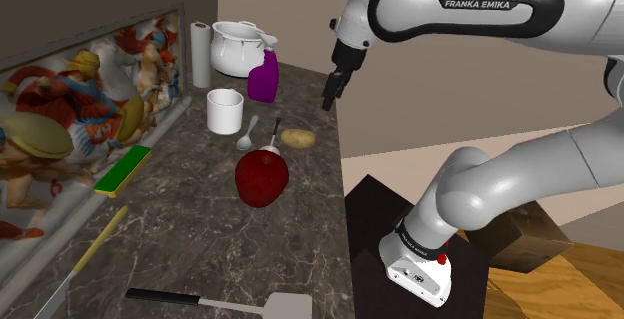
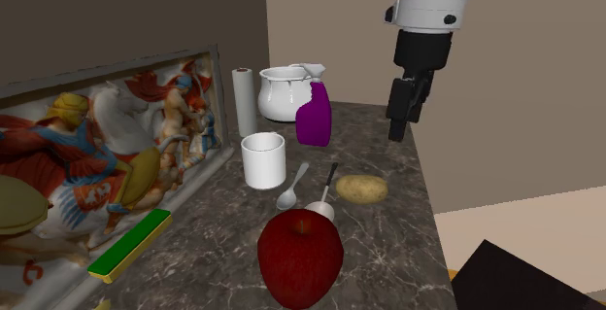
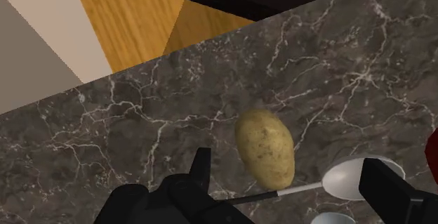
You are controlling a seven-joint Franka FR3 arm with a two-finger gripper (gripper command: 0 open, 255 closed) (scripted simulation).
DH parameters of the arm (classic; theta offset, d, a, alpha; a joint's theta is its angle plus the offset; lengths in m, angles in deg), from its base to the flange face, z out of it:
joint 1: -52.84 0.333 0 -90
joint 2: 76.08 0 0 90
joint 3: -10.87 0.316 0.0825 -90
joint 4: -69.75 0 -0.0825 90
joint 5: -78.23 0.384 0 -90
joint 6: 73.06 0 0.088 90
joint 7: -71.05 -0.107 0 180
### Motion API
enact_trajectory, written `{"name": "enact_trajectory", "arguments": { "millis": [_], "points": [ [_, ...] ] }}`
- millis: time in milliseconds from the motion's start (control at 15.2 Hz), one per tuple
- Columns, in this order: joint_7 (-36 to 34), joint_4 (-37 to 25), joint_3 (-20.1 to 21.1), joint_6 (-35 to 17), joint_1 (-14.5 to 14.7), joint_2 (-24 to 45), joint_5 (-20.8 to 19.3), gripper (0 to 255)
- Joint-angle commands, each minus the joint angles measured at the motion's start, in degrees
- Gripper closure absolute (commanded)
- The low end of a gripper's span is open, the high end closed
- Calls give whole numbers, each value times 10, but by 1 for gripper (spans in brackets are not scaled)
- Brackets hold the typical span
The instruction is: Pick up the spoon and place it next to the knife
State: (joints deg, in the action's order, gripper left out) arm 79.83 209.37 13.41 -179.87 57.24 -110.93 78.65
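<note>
**Approach stage: gripper empty, spoon not yet reached**

Step in hand: the approach to the pick. The gripper hangs above the counter near its open edge, clear of everything on it. No grasp has begun, so in my judgement the whole task lies ahead.

Task item: the spoon lies flat on the counter just beside the mug, with its bowl towards the apple. It sits farther from the edge than the potato. A black-handled scoop lies between spoon and potato, close to both.

Destination: the knife lies near the shoulder view's lower left, well apart from the spoon.

Hand: the fingers stand spread wide. They grip nothing and touch nothing. In the wrist view the potato and the scoop's bowl lie below the gap between them, so the hand is lined up over the potato, not the spoon.

Next move, as judged: carry the hand inward past potato and scoop, centre it over the spoon's handle, turn the jaws across the handle, then descend. The scoop and mug leave little room on either side. A low, thin handle calls for a descent nearly to the counter before closing.
</note>
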Motion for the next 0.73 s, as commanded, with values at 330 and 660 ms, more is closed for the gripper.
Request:
{"name": "enact_trajectory", "arguments": {
  "millis": [330, 660],
  "points": [
    [20, -16, 23, -128, 29, 118, 11, 0],
    [30, -47, 42, -206, 47, 209, 12, 0]
  ]
}}
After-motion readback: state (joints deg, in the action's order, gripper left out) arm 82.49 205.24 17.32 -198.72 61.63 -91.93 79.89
